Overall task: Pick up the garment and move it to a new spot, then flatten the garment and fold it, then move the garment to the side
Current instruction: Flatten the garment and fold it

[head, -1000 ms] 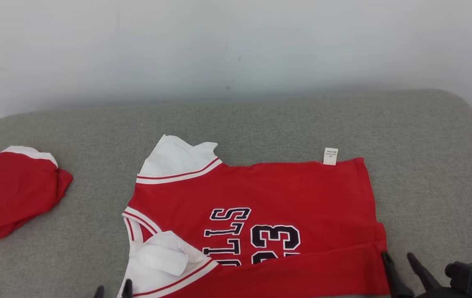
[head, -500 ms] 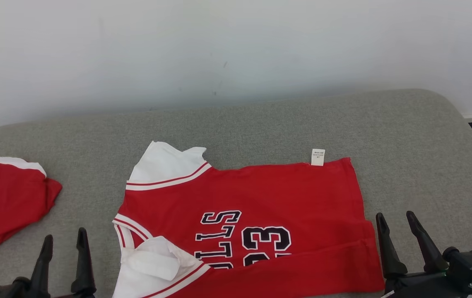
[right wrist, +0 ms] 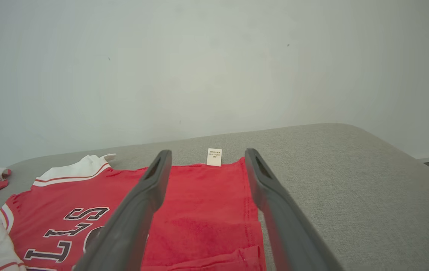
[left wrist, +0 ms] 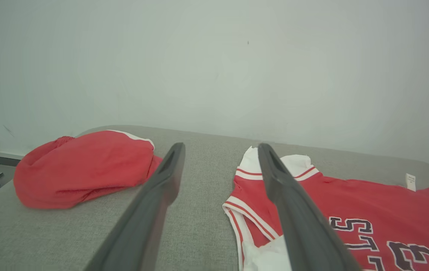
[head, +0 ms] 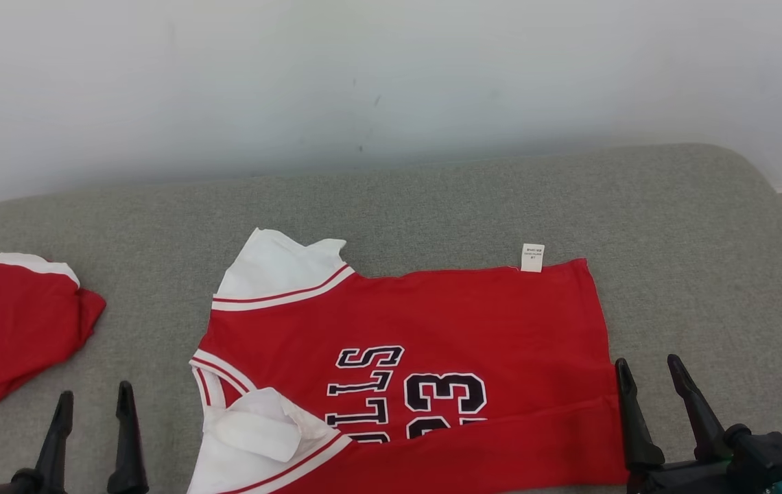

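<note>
Plain white wall (head: pixel 391 82) backs a grey fabric-covered surface (head: pixel 432 206) with rounded corners, which carries every item. Task item: red jersey (head: pixel 405 329), lying in the lower centre of the head view, spread largely flat, black lettering up, collar end toward the left of the frame. Its near long edge is turned over onto the body as a narrow band (head: pixel 501 449) along the bottom of the frame, judged to be a first fold already made. Care label (head: pixel 531 257) projects at the far edge. Lower white sleeve (head: pixel 257 429) is rumpled and doubled over, so flattening is judged incomplete there. Left gripper (head: pixel 95 391), lower left of the frame, stands over bare fabric between the jersey and a second red garment (head: pixel 14 329); fingers spread, nothing held. Right gripper (head: pixel 647 361), lower right, fingers likewise spread and empty, the inner finger just beside the jersey's hem; contact cannot be confirmed. Placement at opposite ends of the jersey suggests readiness to take both ends together. Second red garment sits bunched at the left edge, well apart, judged set aside
</note>
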`<state>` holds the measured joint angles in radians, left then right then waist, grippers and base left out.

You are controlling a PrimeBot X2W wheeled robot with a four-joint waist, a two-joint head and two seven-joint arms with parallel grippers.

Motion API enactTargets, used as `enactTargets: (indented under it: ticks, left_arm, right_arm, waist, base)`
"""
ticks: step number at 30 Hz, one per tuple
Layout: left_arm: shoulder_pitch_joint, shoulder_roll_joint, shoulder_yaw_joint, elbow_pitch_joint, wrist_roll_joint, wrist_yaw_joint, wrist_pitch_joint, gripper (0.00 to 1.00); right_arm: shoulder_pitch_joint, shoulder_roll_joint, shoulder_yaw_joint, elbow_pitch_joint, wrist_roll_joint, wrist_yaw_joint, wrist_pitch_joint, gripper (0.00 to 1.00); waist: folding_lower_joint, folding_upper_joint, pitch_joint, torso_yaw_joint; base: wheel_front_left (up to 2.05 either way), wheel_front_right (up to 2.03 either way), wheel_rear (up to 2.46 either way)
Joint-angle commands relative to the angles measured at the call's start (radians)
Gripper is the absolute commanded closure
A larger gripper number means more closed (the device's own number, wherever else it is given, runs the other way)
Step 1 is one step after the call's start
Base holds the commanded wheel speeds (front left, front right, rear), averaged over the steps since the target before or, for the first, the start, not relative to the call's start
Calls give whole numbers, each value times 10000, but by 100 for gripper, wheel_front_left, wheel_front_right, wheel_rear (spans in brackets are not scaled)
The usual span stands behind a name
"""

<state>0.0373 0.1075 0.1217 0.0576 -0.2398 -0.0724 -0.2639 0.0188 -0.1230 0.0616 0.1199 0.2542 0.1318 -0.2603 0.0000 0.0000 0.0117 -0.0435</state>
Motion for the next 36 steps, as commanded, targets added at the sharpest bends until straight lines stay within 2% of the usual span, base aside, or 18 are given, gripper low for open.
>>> enactTargets:
  ticks: [1,10,14,19,24,25,28,33,36]
  left_arm:
    - [178,-93,159,15,24,-157,-4,0]
    - [128,-318,324,432,257,-490,-4,0]
    - [-590,36,100,689,251,-551,-4,0]
    - [-2293,846,-640,1300,-114,-567,104,0]
    - [-4552,1891,-1832,2028,-1186,-565,897,0]
    - [-4552,1891,-1832,2028,-1186,-565,897,0]
    - [-5892,2595,-2634,2439,-1474,-565,1405,0]
    - [-7891,3227,-3845,3474,-2150,-565,2142,0]
    - [-8885,3410,-4598,4174,-2502,-567,2430,0]
  right_arm:
    - [104,42,-19,-3,-98,-24,-59,0]
    - [84,125,-72,152,-297,-24,-59,0]
    - [-641,-110,-99,587,-153,-24,-26,0]
    - [-2081,-554,-164,1253,78,-24,709,0]
    - [-3654,-1002,-163,2036,410,-24,1786,0]
    - [-3654,-1002,-163,2036,410,-24,1786,0]
    - [-4537,-1212,-55,2506,523,-24,2303,0]
    - [-5949,-1355,256,3317,766,-24,2831,0]
    - [-6715,-1335,532,3849,892,-24,3004,0]
  waist:
    - [0,0,-5,17]
    - [0,0,98,71]
    - [0,0,325,-23]
    - [0,0,873,-166]
    - [0,0,1638,-355]
    - [0,0,1638,-355]
    - [0,0,2201,-471]
    - [0,0,3105,-660]
    - [0,0,3554,-772]
  base:
    - [0,0,0]
    - [0,0,0]
    - [0,0,0]
    - [0,0,0]
    - [0,0,0]
    - [0,0,0]
    - [0,0,0]
    - [0,0,0]
    - [0,0,0]
